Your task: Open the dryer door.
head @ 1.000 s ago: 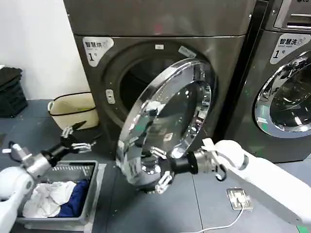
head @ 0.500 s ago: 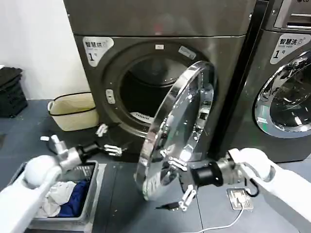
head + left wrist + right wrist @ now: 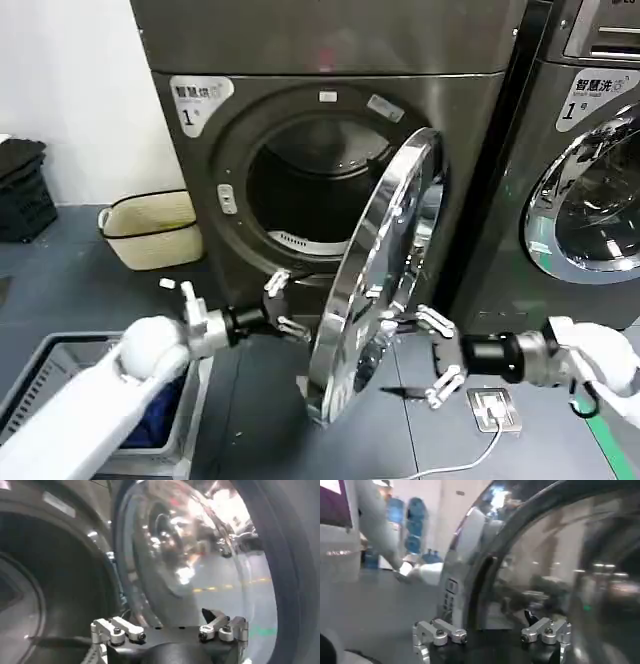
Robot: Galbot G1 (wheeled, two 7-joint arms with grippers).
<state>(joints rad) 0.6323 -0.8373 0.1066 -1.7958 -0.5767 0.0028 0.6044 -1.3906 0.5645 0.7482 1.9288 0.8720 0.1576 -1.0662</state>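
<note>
The dryer door (image 3: 385,255), a wide chrome ring round dark glass, stands swung out from the dark grey machine, nearly edge-on, with the drum opening (image 3: 300,195) exposed. My left gripper (image 3: 281,306) is open low in front of the drum opening, beside the door's inner face. In the left wrist view the left gripper (image 3: 170,626) faces the bulging inner glass (image 3: 195,565). My right gripper (image 3: 437,351) is open at the door's outer side, near its lower rim. In the right wrist view the right gripper (image 3: 492,629) has the chrome ring (image 3: 485,565) just ahead. Neither holds anything.
A grey laundry basket (image 3: 38,372) with clothes sits at the lower left, and a beige bag (image 3: 150,228) stands by the wall. A second machine (image 3: 590,190) with a chrome-ringed door stands on the right. A white socket block (image 3: 492,408) with a cable lies on the floor.
The door has swung further open, from facing me to nearly edge-on. My left gripper moved right to the door's inner side. My right gripper drew right, away from the door's front.
</note>
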